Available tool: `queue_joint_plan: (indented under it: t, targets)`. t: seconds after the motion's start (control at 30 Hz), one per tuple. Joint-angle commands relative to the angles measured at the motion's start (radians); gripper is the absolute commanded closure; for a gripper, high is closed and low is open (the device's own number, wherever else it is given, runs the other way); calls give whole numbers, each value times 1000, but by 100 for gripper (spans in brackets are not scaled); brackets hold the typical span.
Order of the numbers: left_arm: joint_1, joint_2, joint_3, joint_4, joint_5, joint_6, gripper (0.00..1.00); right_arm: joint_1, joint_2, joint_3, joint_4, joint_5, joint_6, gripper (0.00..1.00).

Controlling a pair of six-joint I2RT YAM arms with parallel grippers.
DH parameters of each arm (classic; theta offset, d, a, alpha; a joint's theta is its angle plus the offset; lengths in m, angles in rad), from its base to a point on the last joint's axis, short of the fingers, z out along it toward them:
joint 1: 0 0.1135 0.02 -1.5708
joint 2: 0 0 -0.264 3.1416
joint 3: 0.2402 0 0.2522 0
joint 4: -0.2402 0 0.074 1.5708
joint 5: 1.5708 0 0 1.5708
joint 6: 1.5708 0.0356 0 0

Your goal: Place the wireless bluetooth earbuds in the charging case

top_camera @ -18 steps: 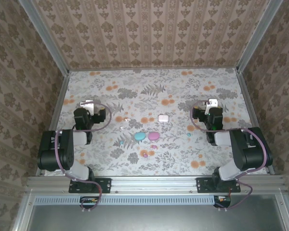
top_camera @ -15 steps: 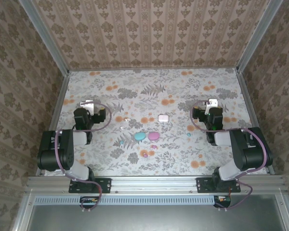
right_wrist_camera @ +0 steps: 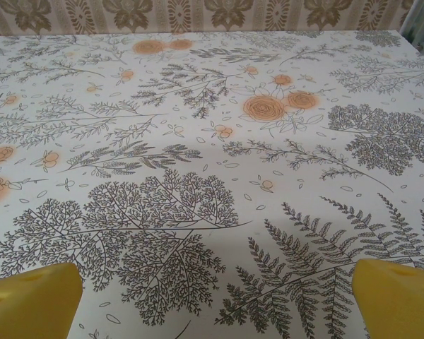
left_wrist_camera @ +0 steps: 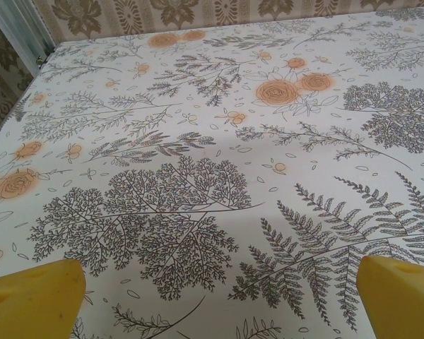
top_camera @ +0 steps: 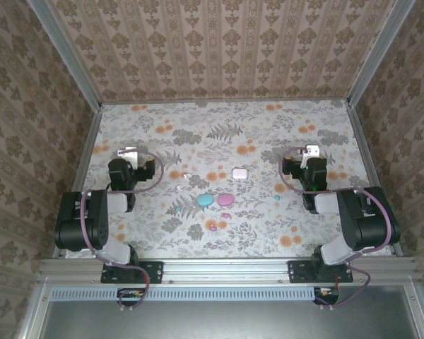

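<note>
On the left, an arm folded back on itself by the near edge of the table (top_camera: 283,134), elbow low, forearm aimed away from the base. Ahead of it, the left gripper (top_camera: 129,152), close over the flowered cloth near the left side. On the right, the mirror of that pose, with the right gripper (top_camera: 311,150) out ahead of its folded arm near the right side. Both well apart from the things in the middle.

From the left wrist, two yellow fingertips (left_wrist_camera: 32,300) at the bottom corners, spread wide, only printed ferns and roses between them. From the right wrist, much the same: yellow fingertips (right_wrist_camera: 28,300) far apart, nothing held.

Between the arms, three cases: a teal oval case (top_camera: 205,200) and a pink oval case (top_camera: 225,200) side by side, and a whitish square case (top_camera: 238,172) a little farther back. Any marking on them too small to read.

Loose on the cloth around the cases, the earbuds:
- One teal earbud (top_camera: 177,210) left of the teal oval case.
- A second teal earbud (top_camera: 277,198) off toward the right arm.
- One magenta earbud (top_camera: 226,215) just in front of the pink oval case.
- A second magenta earbud (top_camera: 212,227) nearer the front edge.
- Possibly two whitish specks (top_camera: 184,176) left of the whitish square case, too small to be sure.
</note>
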Motion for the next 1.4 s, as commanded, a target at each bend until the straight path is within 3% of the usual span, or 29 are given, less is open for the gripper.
queue_joint_plan:
  t: [0.0,0.23,0.33,0.5,0.67,0.93,1.0,1.23,1.37]
  targets:
    - [-1,2,2,18,-8,-1,0,-5,0,16,22,-45,-1,0]
    - [-11,-66,-21,6,-17,9,0,-6,-61,50,-88,-118,-29,0]
    - [-2,-174,28,-199,-32,-35,0,-5,-148,174,-405,-161,-20,0]
    - [4,-305,75,-359,-12,-106,0,4,-197,361,-767,-515,-114,4]
    - [5,-366,122,-446,-30,-236,0,77,-201,450,-918,-659,-184,10]
    - [14,-462,115,-530,-60,-466,0,219,-163,459,-1042,-606,-460,24]
    - [26,-481,119,-564,-27,-530,0,241,-118,497,-1048,-539,-407,28]
    - [6,-392,188,-636,312,-557,2,240,162,832,-1331,-575,-14,35]
    - [-79,-325,234,-720,352,-531,5,240,253,887,-1372,-576,197,40]
